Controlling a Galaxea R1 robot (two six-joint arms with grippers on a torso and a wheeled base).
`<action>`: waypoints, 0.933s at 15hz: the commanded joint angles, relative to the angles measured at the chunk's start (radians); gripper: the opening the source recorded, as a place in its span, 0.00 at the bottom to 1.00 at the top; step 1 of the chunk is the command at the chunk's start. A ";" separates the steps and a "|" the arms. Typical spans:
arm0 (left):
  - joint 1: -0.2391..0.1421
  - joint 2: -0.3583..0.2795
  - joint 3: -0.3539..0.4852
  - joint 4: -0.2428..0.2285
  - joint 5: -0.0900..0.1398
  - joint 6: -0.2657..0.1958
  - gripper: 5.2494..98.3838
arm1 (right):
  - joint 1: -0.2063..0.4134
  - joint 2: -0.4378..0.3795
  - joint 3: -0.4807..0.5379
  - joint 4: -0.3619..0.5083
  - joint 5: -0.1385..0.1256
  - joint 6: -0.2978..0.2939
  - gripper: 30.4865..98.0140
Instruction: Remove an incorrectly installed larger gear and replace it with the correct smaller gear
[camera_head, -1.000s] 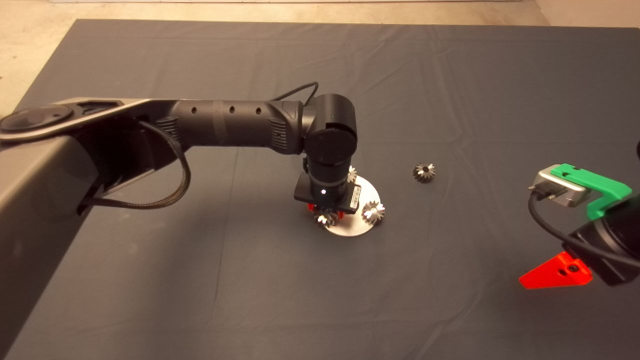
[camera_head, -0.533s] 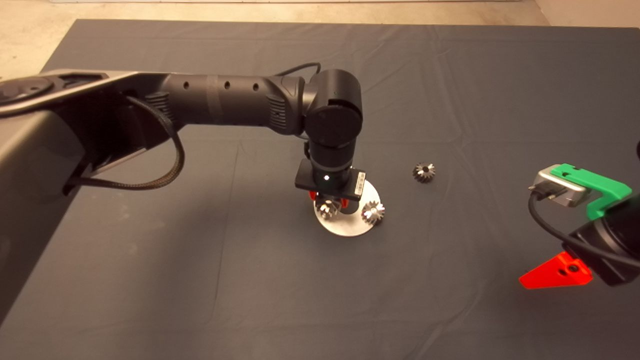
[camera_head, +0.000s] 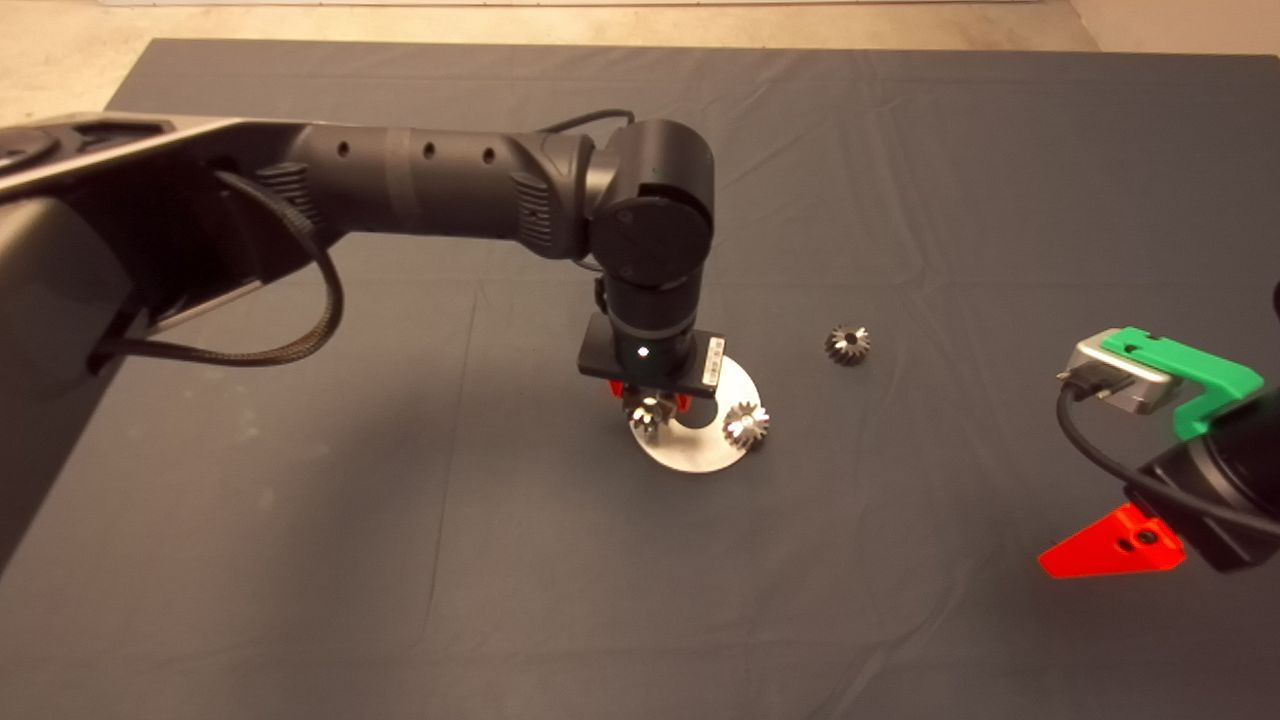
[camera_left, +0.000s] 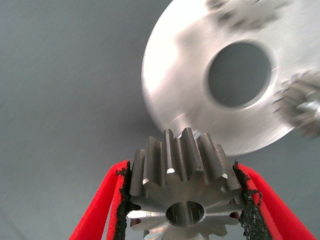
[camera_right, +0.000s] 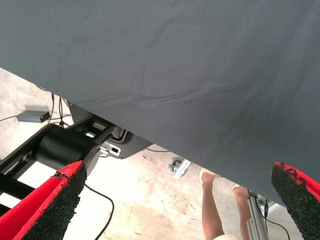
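Note:
My left gripper (camera_head: 650, 405) is shut on the larger gear (camera_head: 648, 412), a bright silver toothed gear, and holds it lifted above the round silver base plate (camera_head: 700, 450). In the left wrist view the larger gear (camera_left: 186, 195) sits clamped between the black pads (camera_left: 125, 200), with the base plate (camera_left: 180, 75) and its centre hole below. One small silver gear (camera_head: 746, 424) stands on the plate; another is hidden behind my wrist. The smaller gear (camera_head: 847, 345), dark, lies on the mat right of the plate. My right gripper (camera_head: 1110, 550) is parked open at the right edge.
The dark mat (camera_head: 400, 560) covers the table, with floor beyond its far edge. The right wrist view shows the mat's edge, a robot base, cables and a person's legs (camera_right: 212, 210) on the floor.
My left arm has risen and drawn slightly left and back, lifting the larger gear off the base plate. The right arm has not moved.

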 joint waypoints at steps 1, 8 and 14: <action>-0.031 -0.196 0.259 -0.025 0.132 -0.110 0.41 | 0.021 -0.002 0.005 0.030 0.001 -0.002 1.00; 0.002 -0.321 0.375 -0.013 0.132 -0.110 0.41 | 0.021 0.000 0.005 0.030 0.001 -0.004 1.00; 0.126 -0.318 0.369 0.064 0.132 -0.110 0.41 | 0.021 -0.003 0.005 0.030 0.003 -0.004 1.00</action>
